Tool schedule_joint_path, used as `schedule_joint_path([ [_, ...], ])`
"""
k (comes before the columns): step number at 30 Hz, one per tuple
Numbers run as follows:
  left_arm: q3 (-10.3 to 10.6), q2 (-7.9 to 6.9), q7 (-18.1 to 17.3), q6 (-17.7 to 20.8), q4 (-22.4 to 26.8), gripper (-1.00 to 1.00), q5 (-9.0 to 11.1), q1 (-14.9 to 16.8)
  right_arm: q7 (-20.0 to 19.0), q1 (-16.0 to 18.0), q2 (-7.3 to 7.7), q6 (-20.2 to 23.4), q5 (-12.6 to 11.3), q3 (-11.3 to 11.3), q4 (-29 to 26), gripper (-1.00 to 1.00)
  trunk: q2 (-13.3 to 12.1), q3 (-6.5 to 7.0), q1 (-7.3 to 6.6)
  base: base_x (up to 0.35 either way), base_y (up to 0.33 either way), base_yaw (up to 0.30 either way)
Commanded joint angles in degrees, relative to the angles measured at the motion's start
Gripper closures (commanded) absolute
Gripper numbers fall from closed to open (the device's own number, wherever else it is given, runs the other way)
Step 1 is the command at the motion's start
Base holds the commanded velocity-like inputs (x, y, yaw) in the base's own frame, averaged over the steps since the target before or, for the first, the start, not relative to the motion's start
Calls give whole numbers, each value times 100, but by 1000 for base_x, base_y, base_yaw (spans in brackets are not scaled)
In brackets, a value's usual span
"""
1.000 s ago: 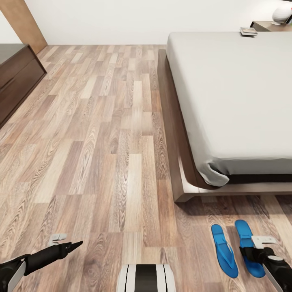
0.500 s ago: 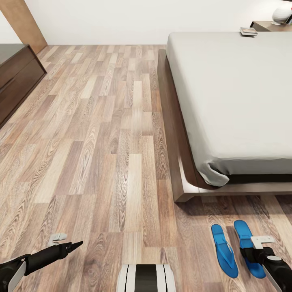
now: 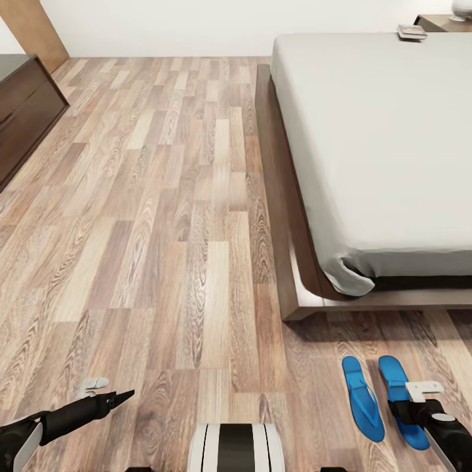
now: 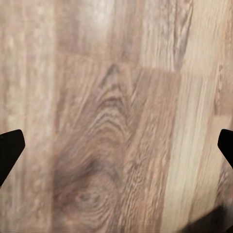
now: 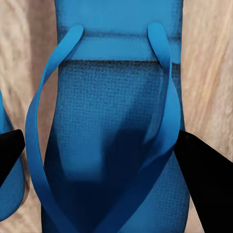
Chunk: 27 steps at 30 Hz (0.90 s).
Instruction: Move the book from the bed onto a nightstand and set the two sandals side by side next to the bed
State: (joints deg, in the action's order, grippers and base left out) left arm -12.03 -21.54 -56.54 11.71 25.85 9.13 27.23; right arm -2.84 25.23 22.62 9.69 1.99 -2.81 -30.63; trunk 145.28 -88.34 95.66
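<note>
Two bright blue sandals lie side by side on the wood floor off the bed's foot corner, the left sandal (image 3: 362,400) and the right sandal (image 3: 395,383). My right gripper (image 3: 416,401) holds the right sandal (image 5: 114,121), closed on it, one finger on each side of its straps. An edge of the other sandal (image 5: 7,204) shows beside it. The book (image 3: 411,31) rests on the far end of the bed (image 3: 380,144), near a nightstand (image 3: 440,23). My left gripper (image 3: 105,390) is open over bare floor (image 4: 116,148).
A dark brown dresser (image 3: 23,111) stands along the left side, with a brown door (image 3: 29,29) behind it. A white lamp (image 3: 462,6) sits on the nightstand. The robot's base (image 3: 236,449) shows at the bottom middle. Wood floor stretches between dresser and bed.
The whole picture has shifted, so the camera has moved: the far wall and bed head sit higher in the frame. Both grippers and the sandals hold nearly the same places.
</note>
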Motion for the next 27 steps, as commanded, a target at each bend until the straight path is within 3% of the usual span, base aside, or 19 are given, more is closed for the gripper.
schedule_joint_path([
  [1,-10,0,-22,58,-1,-100,29,2,-33,0,-3,33,21,-27,-13,100,3,-26,1,0,0,0],
  [27,-19,61,-16,54,-1,-100,28,2,-36,0,-3,33,21,-27,-14,100,3,-26,1,21,-27,0],
])
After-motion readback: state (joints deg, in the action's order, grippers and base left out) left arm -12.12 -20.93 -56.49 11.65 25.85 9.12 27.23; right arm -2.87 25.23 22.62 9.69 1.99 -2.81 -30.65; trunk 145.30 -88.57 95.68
